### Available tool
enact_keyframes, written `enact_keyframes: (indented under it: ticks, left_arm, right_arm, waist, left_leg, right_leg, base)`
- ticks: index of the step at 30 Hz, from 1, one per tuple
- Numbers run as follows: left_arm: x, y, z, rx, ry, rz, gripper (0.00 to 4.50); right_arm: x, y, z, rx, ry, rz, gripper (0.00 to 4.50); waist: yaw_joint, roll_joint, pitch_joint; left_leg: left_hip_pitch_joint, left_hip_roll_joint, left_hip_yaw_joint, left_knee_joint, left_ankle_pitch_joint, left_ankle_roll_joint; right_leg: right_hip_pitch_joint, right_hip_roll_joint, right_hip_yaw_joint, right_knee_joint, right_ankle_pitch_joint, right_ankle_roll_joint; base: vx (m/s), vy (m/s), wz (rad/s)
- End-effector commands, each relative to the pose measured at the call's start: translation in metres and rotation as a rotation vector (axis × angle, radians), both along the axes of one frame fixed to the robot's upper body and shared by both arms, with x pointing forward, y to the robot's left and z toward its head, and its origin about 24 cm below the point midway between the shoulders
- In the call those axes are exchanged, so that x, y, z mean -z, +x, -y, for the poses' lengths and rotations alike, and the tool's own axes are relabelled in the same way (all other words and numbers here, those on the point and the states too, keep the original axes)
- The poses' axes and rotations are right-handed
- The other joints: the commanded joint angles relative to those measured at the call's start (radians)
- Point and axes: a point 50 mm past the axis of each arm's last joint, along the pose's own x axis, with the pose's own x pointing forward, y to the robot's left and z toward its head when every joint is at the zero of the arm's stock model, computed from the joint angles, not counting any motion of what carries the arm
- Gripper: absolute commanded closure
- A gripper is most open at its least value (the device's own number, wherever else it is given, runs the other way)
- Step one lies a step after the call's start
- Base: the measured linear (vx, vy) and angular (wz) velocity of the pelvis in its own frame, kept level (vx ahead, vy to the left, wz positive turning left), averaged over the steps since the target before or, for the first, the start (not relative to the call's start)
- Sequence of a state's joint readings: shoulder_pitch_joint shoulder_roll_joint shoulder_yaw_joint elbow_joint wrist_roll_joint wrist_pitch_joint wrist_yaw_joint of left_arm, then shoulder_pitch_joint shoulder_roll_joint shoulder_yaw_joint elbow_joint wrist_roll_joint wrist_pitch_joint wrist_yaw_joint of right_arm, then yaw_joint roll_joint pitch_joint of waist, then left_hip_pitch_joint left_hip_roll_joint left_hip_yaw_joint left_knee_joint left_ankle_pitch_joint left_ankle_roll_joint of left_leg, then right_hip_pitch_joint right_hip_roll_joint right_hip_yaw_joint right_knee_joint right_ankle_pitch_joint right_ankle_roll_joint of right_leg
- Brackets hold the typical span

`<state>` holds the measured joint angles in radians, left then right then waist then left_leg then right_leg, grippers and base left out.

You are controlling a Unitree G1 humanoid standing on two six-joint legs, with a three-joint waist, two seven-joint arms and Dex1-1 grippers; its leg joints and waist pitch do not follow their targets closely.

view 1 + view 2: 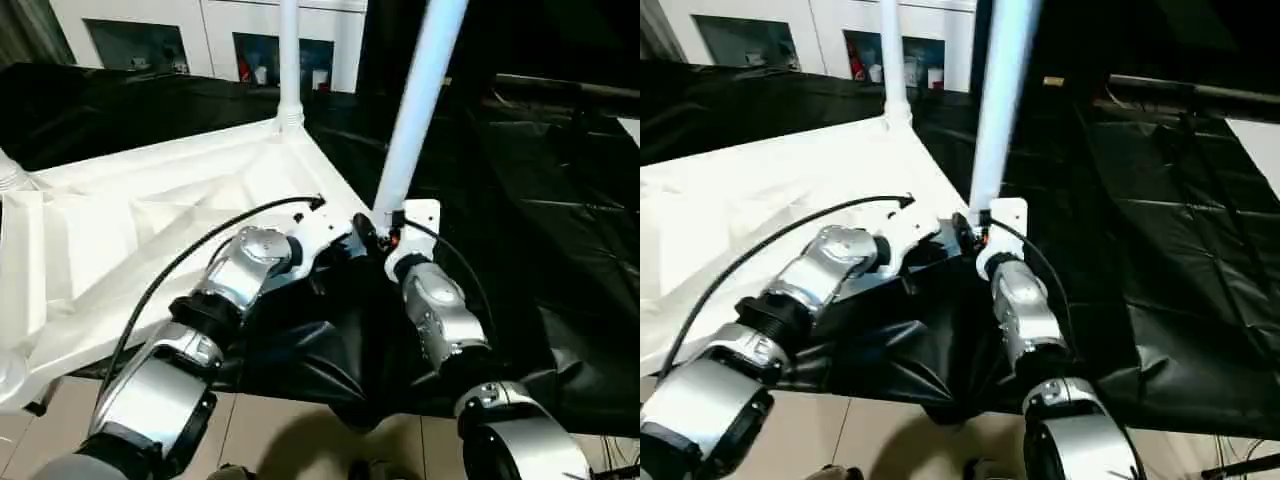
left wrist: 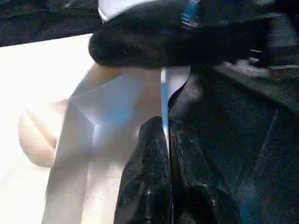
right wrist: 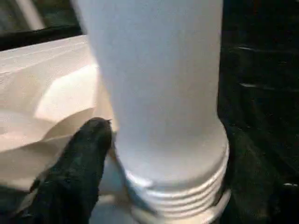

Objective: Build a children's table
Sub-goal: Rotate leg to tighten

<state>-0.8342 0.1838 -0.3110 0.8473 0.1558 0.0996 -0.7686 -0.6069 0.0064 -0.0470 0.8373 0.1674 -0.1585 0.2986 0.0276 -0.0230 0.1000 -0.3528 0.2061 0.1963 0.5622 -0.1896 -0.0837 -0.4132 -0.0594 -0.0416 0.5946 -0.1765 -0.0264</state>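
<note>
While the left gripper (image 1: 335, 235) pinches the upturned table top's (image 1: 150, 230) thin rim on the black-draped counter (image 1: 560, 250), the right gripper's (image 3: 159, 154) jaws clamp the stiff, light, slippery leg (image 1: 420, 100) low, beside its threaded foot.

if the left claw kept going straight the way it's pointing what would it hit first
Most likely the right claw, which lies across its line just beyond the table top edge that the left claw is pinching. Depth is hard to judge, so the gap between them is unclear.

Near leg (image 1: 415, 110) top cut off; threads (image 3: 187, 196) blurred.
</note>
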Motion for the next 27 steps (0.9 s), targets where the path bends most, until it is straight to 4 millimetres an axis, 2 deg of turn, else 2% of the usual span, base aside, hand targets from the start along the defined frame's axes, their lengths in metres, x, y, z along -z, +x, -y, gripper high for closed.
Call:
enact_keyframes:
  ticks: [1,2,3,4,5,6,7,9,10,12,15,19,21,24,27]
  left_arm:
    - [0.014,-0.007,-0.004,0.046,0.038,-0.028,4.50]
    - [0.013,-0.009,-0.008,0.084,0.048,-0.028,4.50]
    - [0.013,-0.010,-0.010,0.098,0.052,-0.029,4.50]
    - [0.013,-0.015,-0.015,0.163,0.051,-0.050,4.50]
    - [0.013,-0.018,-0.017,0.199,0.051,-0.057,4.50]
    - [0.012,-0.021,-0.018,0.250,0.047,-0.055,4.50]
    - [0.012,-0.027,-0.021,0.320,0.046,-0.077,4.50]
    - [0.011,-0.034,-0.025,0.392,0.049,-0.094,4.50]
    - [0.010,-0.038,-0.028,0.432,0.044,-0.114,4.50]
    - [0.009,-0.041,-0.031,0.459,0.033,-0.130,4.50]
    - [0.003,-0.046,-0.035,0.510,0.016,-0.146,4.50]
    - [-0.002,-0.048,-0.041,0.539,0.027,-0.140,4.50]
    - [-0.003,-0.048,-0.042,0.539,0.027,-0.138,4.50]
    - [-0.004,-0.048,-0.043,0.535,0.028,-0.138,4.50]
    - [-0.005,-0.048,-0.044,0.532,0.026,-0.143,4.50]
  right_arm:
    - [-0.007,-0.002,-0.009,-0.107,-0.010,0.036,0.56]
    - [-0.008,-0.004,0.000,-0.170,-0.035,0.035,0.42]
    - [-0.009,-0.006,0.004,-0.204,-0.051,0.033,0.34]
    - [-0.009,-0.010,0.014,-0.292,-0.089,0.028,0.34]
    - [-0.009,-0.013,0.018,-0.339,-0.109,0.026,0.34]
    - [-0.010,-0.015,0.022,-0.377,-0.124,0.026,0.34]
    - [-0.010,-0.020,0.028,-0.453,-0.152,0.028,0.34]
    - [-0.012,-0.026,0.033,-0.537,-0.186,0.042,0.34]
    - [-0.014,-0.031,0.037,-0.607,-0.207,0.050,0.34]
    - [-0.016,-0.035,0.040,-0.672,-0.224,0.056,0.34]
    - [-0.021,-0.039,0.044,-0.743,-0.240,0.059,0.34]
    - [-0.020,-0.041,0.045,-0.835,-0.323,0.038,0.34]
    - [-0.019,-0.041,0.045,-0.845,-0.324,0.032,0.34]
    - [-0.019,-0.040,0.044,-0.862,-0.316,0.019,0.60]
    - [-0.019,-0.041,0.043,-0.872,-0.303,0.014,0.78]
  waist:
    - [0.002,0.001,-0.061]
    - [0.003,0.004,-0.062]
    - [0.004,-0.001,-0.063]
    - [0.004,0.001,-0.062]
    - [0.004,0.000,-0.063]
    - [0.005,0.005,-0.063]
    - [0.004,0.008,-0.063]
    - [0.007,0.008,-0.067]
    - [0.007,0.017,-0.067]
    - [0.008,0.014,-0.068]
    - [0.013,0.015,-0.063]
    - [0.013,0.012,-0.057]
    - [0.014,0.013,-0.056]
    - [0.013,0.008,-0.059]
    - [0.013,0.009,-0.062]
  left_leg:
    - [-0.005,0.019,-0.011,-0.058,-0.159,0.073]
    - [-0.005,0.018,-0.010,-0.057,-0.148,0.076]
    - [-0.009,0.016,-0.010,-0.054,-0.120,0.090]
    - [-0.009,0.019,-0.009,-0.053,-0.106,0.105]
    - [-0.011,0.018,-0.009,-0.052,-0.099,0.112]
    - [-0.012,0.020,-0.011,-0.052,-0.091,0.117]
    - [-0.008,0.023,-0.008,-0.051,-0.093,0.123]
    - [-0.009,0.024,-0.009,-0.047,-0.070,0.134]
    - [-0.004,0.025,-0.006,-0.045,-0.058,0.143]
    - [-0.001,0.027,-0.004,-0.043,-0.053,0.151]
    - [-0.001,0.032,-0.002,-0.046,-0.084,0.141]
    - [0.001,0.029,-0.001,-0.050,-0.136,0.103]
    - [0.002,0.029,-0.001,-0.050,-0.146,0.091]
    - [-0.001,0.028,-0.003,-0.049,-0.115,0.094]
    - [-0.002,0.028,-0.002,-0.046,-0.086,0.109]
  right_leg:
    - [0.049,-0.070,0.044,-0.079,-0.261,-0.182]
    - [0.049,-0.070,0.044,-0.078,-0.235,-0.191]
    - [0.058,-0.064,0.044,-0.070,-0.167,-0.203]
    - [0.055,-0.063,0.042,-0.068,-0.124,-0.218]
    - [0.059,-0.064,0.041,-0.064,-0.106,-0.223]
    - [0.061,-0.066,0.041,-0.060,-0.090,-0.231]
    - [0.056,-0.066,0.043,-0.059,-0.054,-0.251]
    - [0.063,-0.065,0.044,-0.047,0.018,-0.274]
    - [0.057,-0.064,0.046,-0.042,0.068,-0.291]
    - [0.059,-0.061,0.045,-0.036,0.112,-0.307]
    - [0.059,-0.064,0.042,-0.040,0.057,-0.308]
    - [0.054,-0.065,0.044,-0.053,-0.069,-0.283]
    - [0.052,-0.067,0.046,-0.057,-0.102,-0.272]
    - [0.055,-0.066,0.045,-0.052,-0.080,-0.268]
    - [0.057,-0.065,0.045,-0.046,-0.031,-0.275]
  base:
    - [0.000,0.000,0.00]
    - [0.000,0.000,0.00]
    - [0.000,0.000,0.00]
    - [0.000,0.000,0.00]
    - [0.000,0.000,0.00]
    - [0.000,0.000,0.00]
    - [0.000,0.000,0.00]
    - [0.026,0.008,0.00]
    - [0.051,0.015,0.00]
    - [0.000,0.000,0.00]
    - [0.000,0.000,0.00]
    - [0.000,0.000,0.00]
    - [0.000,0.000,0.00]
    - [0.000,0.000,0.00]
    - [0.000,0.000,0.00]
